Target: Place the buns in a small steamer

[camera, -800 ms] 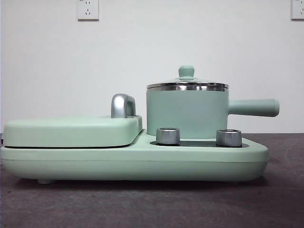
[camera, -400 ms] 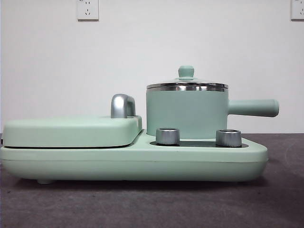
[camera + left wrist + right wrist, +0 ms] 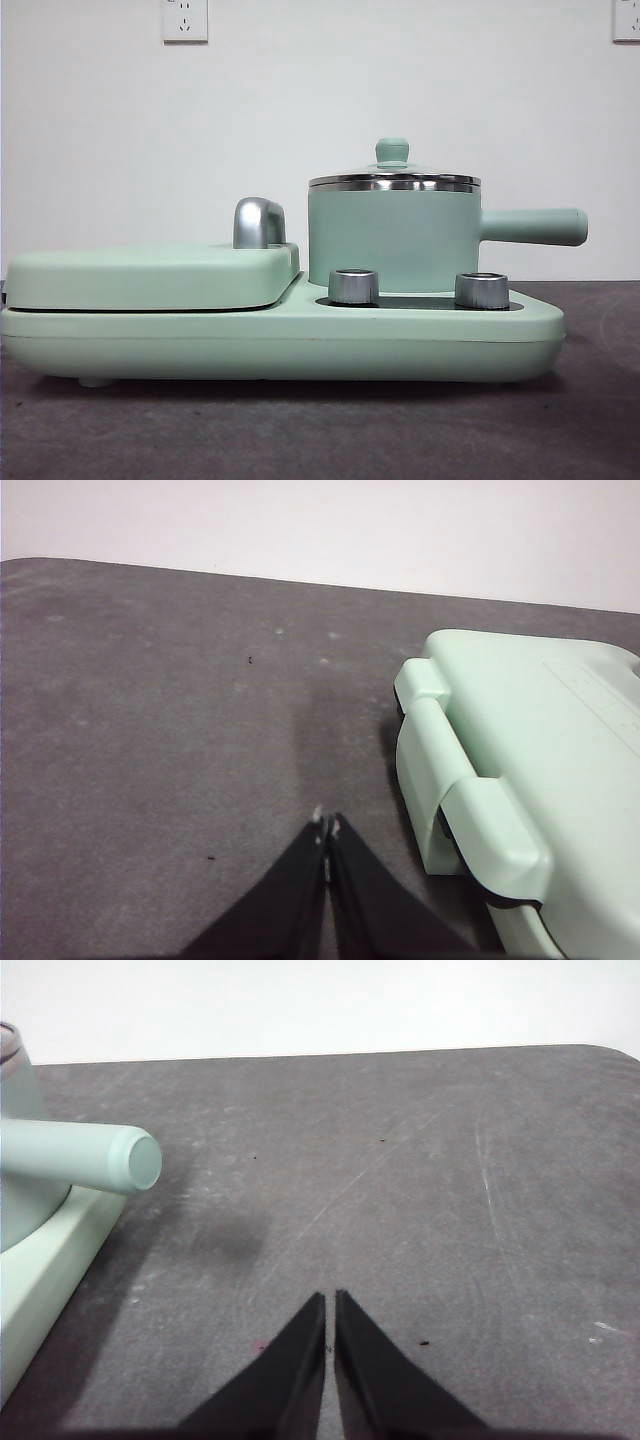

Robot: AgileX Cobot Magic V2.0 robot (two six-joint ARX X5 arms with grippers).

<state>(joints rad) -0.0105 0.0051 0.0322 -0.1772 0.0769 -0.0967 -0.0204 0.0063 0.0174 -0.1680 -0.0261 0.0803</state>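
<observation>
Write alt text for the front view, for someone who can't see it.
A mint-green steamer pot with a steel rim, long side handle and glass lid on, stands on the right side of a mint-green cooker base. A closed grill plate with a chrome handle fills the left side. No buns or tools show.

Looked like matt mint-green plastic or enamel on the small steamer (image 3: 392, 240), with a polished steel rim (image 3: 394, 183) and a glossy knob (image 3: 392, 151) on the lid. Same satin green on the long handle (image 3: 75, 1156), smooth with a soft sheen. Shiny chrome on the two dials (image 3: 354, 286) and on the grill plate's handle (image 3: 258, 222). Smooth matt green plastic on the grill plate (image 3: 530, 770) and the base (image 3: 290, 345). Dark grey table mat (image 3: 400, 1180), matt, cloth-like, faintly scuffed and scratched. Matt black on the left gripper (image 3: 327, 829) and right gripper (image 3: 329, 1300).
</observation>
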